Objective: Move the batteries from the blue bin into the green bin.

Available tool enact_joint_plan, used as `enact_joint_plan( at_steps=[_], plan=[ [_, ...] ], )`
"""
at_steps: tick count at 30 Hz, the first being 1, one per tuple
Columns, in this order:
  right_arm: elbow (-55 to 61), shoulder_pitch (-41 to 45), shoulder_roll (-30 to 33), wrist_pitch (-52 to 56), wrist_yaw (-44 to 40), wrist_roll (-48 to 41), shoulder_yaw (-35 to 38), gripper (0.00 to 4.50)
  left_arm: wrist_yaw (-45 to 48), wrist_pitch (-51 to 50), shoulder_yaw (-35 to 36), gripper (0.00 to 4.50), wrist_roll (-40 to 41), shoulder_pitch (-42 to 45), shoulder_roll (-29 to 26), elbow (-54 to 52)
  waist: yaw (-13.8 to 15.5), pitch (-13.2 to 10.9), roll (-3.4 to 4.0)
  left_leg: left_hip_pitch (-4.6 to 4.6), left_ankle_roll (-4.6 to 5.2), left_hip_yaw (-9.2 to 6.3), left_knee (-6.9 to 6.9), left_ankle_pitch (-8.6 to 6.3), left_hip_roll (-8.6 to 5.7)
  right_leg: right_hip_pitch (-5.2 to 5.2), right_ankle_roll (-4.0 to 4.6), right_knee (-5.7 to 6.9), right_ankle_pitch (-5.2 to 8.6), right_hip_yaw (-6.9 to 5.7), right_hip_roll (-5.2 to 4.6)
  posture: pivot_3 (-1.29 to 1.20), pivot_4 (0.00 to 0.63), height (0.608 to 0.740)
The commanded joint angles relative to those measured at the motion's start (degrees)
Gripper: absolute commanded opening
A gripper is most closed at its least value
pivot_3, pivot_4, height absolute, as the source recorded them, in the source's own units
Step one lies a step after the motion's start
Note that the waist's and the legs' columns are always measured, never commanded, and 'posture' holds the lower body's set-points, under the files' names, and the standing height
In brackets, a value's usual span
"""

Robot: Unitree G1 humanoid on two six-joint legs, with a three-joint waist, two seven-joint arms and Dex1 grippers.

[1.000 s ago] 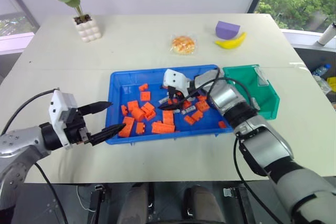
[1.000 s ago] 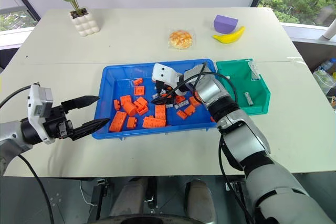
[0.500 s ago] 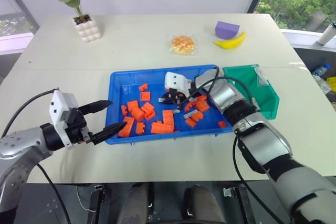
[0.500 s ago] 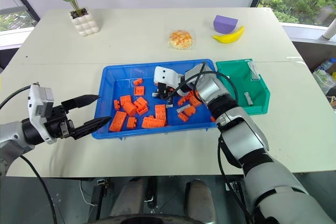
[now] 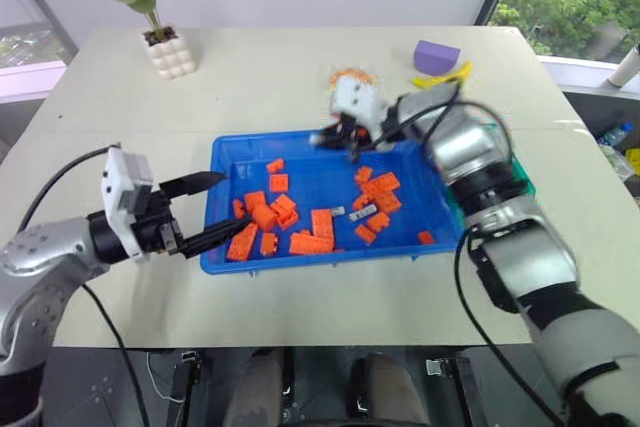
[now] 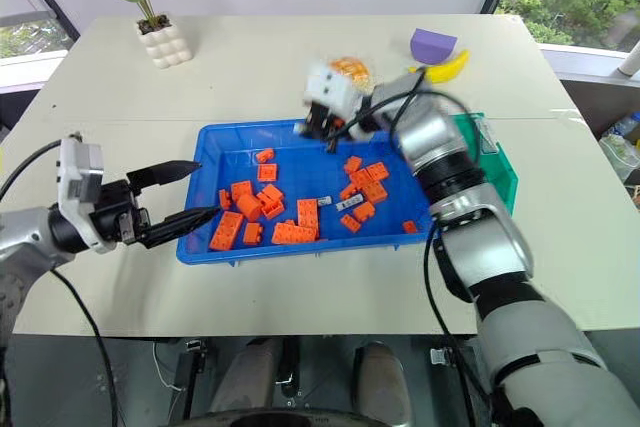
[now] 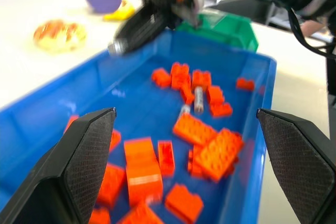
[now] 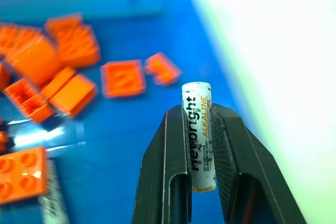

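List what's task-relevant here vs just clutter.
Job: battery clamped in the right hand; batteries in the blue bin; green bin.
Clutter: orange bricks, potted plant, banana, purple block, wrapped bun.

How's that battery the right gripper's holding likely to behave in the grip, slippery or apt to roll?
The battery is a smooth, glossy cylinder, so probably slippery. The right gripper pinches most of its length, but it might pivot. Once dropped in the green bin, it would likely roll.
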State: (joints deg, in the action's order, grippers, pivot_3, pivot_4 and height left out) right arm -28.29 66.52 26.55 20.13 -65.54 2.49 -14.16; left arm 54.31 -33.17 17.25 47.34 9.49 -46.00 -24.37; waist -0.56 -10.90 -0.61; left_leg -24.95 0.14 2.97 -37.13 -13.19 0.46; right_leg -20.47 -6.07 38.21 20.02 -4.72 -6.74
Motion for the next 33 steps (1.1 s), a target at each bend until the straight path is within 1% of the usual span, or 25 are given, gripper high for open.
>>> enact_joint_plan(
  at_steps=[1, 6, 8, 11, 14, 17, 23, 25, 27, 28, 29, 30, 32, 33],
  plan=[
    [7.0, -0.1, 6.4, 4.4, -0.4, -0.5, 3.0, 0.06, 2.5, 2.2, -4.0, 4.50, -1.5, 7.1, 1.5, 4.3, 0.1, 0.0, 0.02, 0.00, 0.00, 0.00, 0.00, 0.00, -0.04, 0.02, 0.00, 0.02, 0.00, 0.00, -0.03, 0.00, 0.150, 0.739],
    [17.3, -6.1, 16.1, 12.7, -0.8, -1.3, 5.5, 0.06, 6.1, 4.9, -9.3, 4.50, -4.7, 14.3, 4.9, 11.2, -0.2, 0.0, 0.00, -0.02, 0.02, 0.04, 0.04, 0.00, -0.03, -0.03, 0.00, 0.01, 0.00, 0.00, -0.01, 0.00, 0.150, 0.739],
    [22.1, -10.7, 20.2, 17.0, -0.2, -1.8, 7.7, 0.06, 7.2, 6.2, -10.8, 4.50, -6.1, 16.8, 6.6, 14.4, -0.3, 0.0, 0.01, -0.02, 0.02, 0.09, 0.07, 0.00, -0.02, -0.05, 0.00, 0.00, 0.00, 0.00, -0.02, 0.00, 0.150, 0.739],
    [26.4, -16.8, 25.1, 19.3, 1.3, -1.4, 9.7, 0.06, 8.5, 7.3, -12.0, 4.50, -7.5, 18.9, 8.2, 17.9, 0.0, 0.0, 0.01, -0.03, 0.02, 0.08, 0.01, 0.00, 0.01, -0.02, 0.00, -0.01, 0.00, -0.02, 0.01, 0.00, 0.150, 0.739],
    [29.2, -22.0, 27.8, 21.6, 2.9, -2.1, 12.1, 0.06, 9.8, 8.4, -12.6, 4.50, -8.8, 19.9, 9.1, 20.4, -0.1, 0.0, 0.01, -0.03, 0.03, 0.13, -0.02, 0.00, 0.01, -0.03, -0.01, -0.01, 0.00, -0.01, -0.03, 0.00, 0.150, 0.739],
    [31.0, -26.1, 28.3, 24.6, 5.3, -3.5, 14.8, 0.06, 10.5, 9.8, -12.7, 4.50, -9.9, 20.9, 10.2, 23.1, -0.1, 0.0, 0.01, -0.03, 0.02, 0.11, -0.03, 0.00, 0.03, -0.02, -0.01, 0.01, 0.00, -0.01, -0.01, 0.00, 0.150, 0.739],
    [28.9, -31.1, 27.9, 22.4, 10.3, -3.3, 16.1, 0.06, 10.0, 11.2, -12.3, 4.50, -11.2, 21.4, 11.9, 24.8, 0.0, 0.0, 0.01, -0.03, 0.02, 0.10, -0.05, 0.01, 0.02, 0.01, -0.01, -0.01, 0.00, -0.01, -0.02, 0.00, 0.150, 0.739],
    [28.3, -31.8, 27.8, 21.6, 11.4, -3.5, 16.2, 1.09, 9.8, 11.3, -12.1, 4.50, -11.4, 21.0, 11.8, 24.6, 0.0, 0.0, 0.01, -0.03, 0.02, 0.09, -0.06, 0.01, 0.01, 0.01, -0.01, -0.01, 0.00, -0.01, -0.03, 0.00, 0.150, 0.739],
    [27.3, -32.1, 28.0, 20.5, 12.1, -3.4, 15.9, 1.86, 9.6, 11.1, -11.7, 4.50, -11.4, 20.5, 11.6, 24.2, 0.0, 0.0, 0.01, -0.03, 0.02, 0.09, -0.06, 0.01, 0.01, 0.01, -0.01, -0.01, 0.00, -0.01, -0.03, 0.00, 0.150, 0.739],
    [26.9, -32.2, 27.8, 20.4, 12.7, -3.6, 16.0, 2.50, 9.5, 11.0, -11.5, 4.50, -11.4, 20.2, 11.5, 23.9, 0.0, 0.0, 0.01, -0.03, 0.02, 0.09, -0.06, 0.01, 0.01, 0.01, -0.01, -0.01, 0.00, -0.01, -0.03, 0.00, 0.150, 0.739],
    [26.6, -32.3, 27.6, 20.3, 13.1, -3.7, 16.0, 2.85, 9.4, 10.9, -11.3, 4.50, -11.4, 20.0, 11.4, 23.8, 0.0, 0.0, 0.01, -0.03, 0.02, 0.09, -0.06, 0.01, 0.01, 0.02, -0.01, -0.01, 0.00, -0.01, -0.03, 0.00, 0.150, 0.739],
    [26.4, -32.3, 27.4, 20.1, 13.6, -3.8, 16.0, 3.45, 9.3, 10.8, -11.1, 4.50, -11.3, 19.6, 11.2, 23.4, 0.0, 0.0, 0.01, -0.03, 0.02, 0.09, -0.06, 0.01, 0.01, 0.02, -0.01, -0.01, 0.00, -0.01, -0.03, 0.00, 0.150, 0.739],
    [25.8, -32.2, 27.3, 19.5, 14.5, -3.9, 15.9, 4.38, 9.2, 10.5, -10.7, 4.50, -11.0, 18.8, 10.9, 22.6, 0.0, 0.0, 0.01, -0.03, 0.02, 0.08, -0.06, 0.01, 0.01, 0.02, -0.01, -0.01, 0.00, -0.02, -0.02, 0.00, 0.150, 0.739],
    [25.4, -32.0, 27.3, 19.0, 14.9, -3.8, 15.8, 4.38, 9.2, 10.3, -10.6, 4.50, -10.9, 18.4, 10.6, 22.2, 0.0, 0.0, 0.01, -0.03, 0.02, 0.08, -0.06, 0.01, 0.01, 0.02, -0.01, -0.01, 0.00, -0.02, -0.02, 0.00, 0.150, 0.739]
  ],
)
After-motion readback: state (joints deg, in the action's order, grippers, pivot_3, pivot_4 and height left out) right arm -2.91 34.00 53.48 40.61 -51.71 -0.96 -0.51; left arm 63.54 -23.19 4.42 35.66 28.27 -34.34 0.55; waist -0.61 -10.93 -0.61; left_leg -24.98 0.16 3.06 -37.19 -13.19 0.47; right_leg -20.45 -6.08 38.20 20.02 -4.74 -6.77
